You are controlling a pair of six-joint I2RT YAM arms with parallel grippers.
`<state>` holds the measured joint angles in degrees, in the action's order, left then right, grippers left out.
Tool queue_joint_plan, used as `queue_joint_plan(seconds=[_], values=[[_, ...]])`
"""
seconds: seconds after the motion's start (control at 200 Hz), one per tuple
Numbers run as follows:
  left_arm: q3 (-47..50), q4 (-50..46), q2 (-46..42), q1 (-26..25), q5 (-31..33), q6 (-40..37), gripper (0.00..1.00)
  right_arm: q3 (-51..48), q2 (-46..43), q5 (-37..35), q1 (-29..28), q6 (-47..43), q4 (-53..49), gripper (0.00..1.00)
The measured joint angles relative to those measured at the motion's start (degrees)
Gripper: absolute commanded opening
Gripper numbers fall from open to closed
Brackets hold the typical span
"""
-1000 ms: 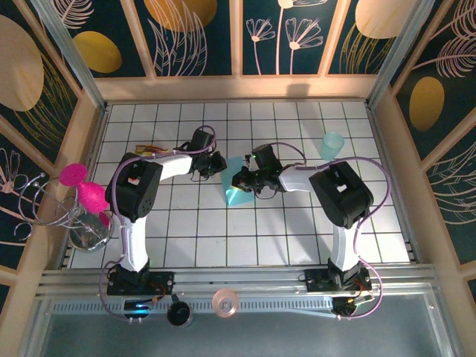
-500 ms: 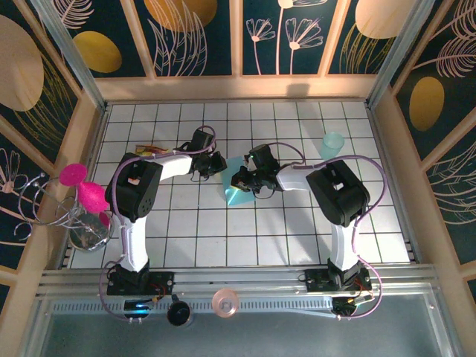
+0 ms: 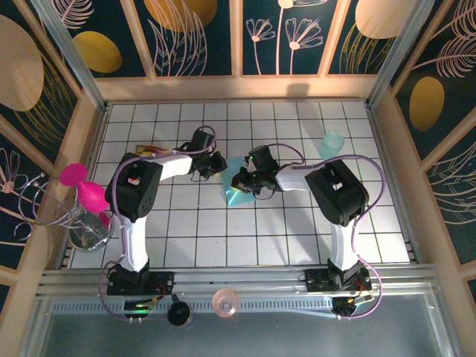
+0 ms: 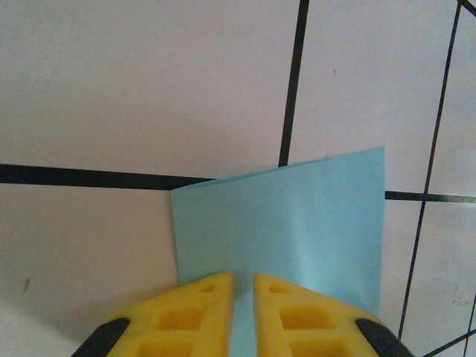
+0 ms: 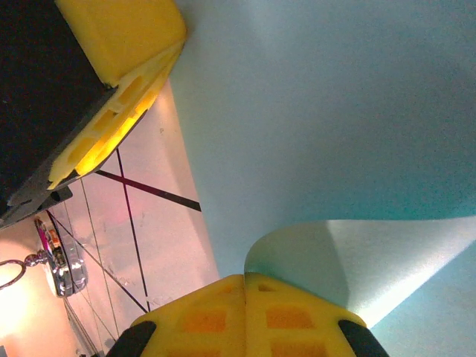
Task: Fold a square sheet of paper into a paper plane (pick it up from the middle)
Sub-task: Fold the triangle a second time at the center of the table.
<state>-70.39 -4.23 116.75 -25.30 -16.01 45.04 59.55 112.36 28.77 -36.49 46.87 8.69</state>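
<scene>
Top external: a white-tiled bench [image 3: 297,230] with dark grout lines is sitting inside wood-framed walls painted dark teal with gold ovals and pale flower outlines. Both arms are reaching inward to the middle of the bench. The left pincer [image 3: 221,165] and the right pincer [image 3: 239,181] are meeting near each other over the light-blue sheet of paper [image 3: 236,196], which is showing as a small folded wedge just below them. A pale-teal cup [image 3: 332,143] is standing well apart, toward the far right. A pink object [image 3: 83,192] is hanging off the left edge beside a wire stand.

Left wrist: the left pincer [image 4: 243,312] is pointing down at the tiles [image 4: 149,74]. Its yellow fingers [image 4: 195,316] are standing almost together, and the sheet of paper [image 4: 297,223] is running under the narrow slit between them, so it is pressing on the paper. The free part is fanning out over a grout crossing.

Right wrist: the right pincer [image 5: 244,309] is clenched, pads pressed flat together. A curled flap of the sheet of paper [image 5: 335,111] is running down to their tips, so it is nipping the paper. The sheet is spreading across the upper right. One of the left pincer's fingers [image 5: 123,71] is touching the sheet at upper left, above the tiles [image 5: 171,208].
</scene>
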Motion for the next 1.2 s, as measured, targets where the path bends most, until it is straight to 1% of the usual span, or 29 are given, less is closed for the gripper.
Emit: queue_joint_plan(seconds=[1.201], values=[[0.3,0.6,0.0,0.0,-0.2,0.0,0.16,0.2,1.1,0.2,0.0,0.0,0.2,0.02]])
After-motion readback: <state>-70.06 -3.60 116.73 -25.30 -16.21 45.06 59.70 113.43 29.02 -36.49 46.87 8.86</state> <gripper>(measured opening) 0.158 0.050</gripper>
